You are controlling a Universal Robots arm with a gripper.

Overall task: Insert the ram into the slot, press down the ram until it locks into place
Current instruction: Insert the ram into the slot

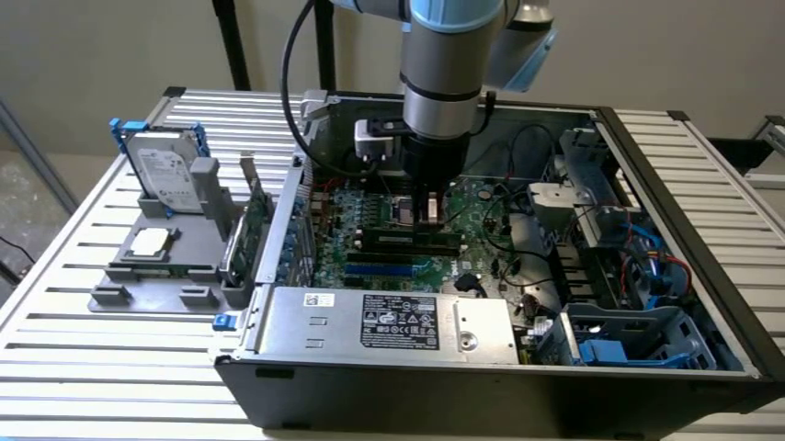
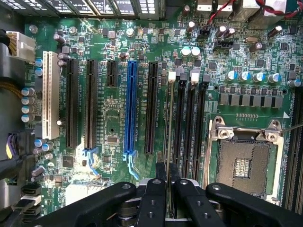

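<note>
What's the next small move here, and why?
Likely a short straight push down. In the wrist view the pincer grips the ram edge-on, lined up along the slot farthest from the CPU socket; whether it has seated or locked can't be told.

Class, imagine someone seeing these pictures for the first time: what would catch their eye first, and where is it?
The robot arm reaches down into the open computer case at the exterior view's middle. In the wrist view the claw grips the ram edge-on, alongside parallel black slots, with a bright blue socket standing out on the green motherboard.
</note>
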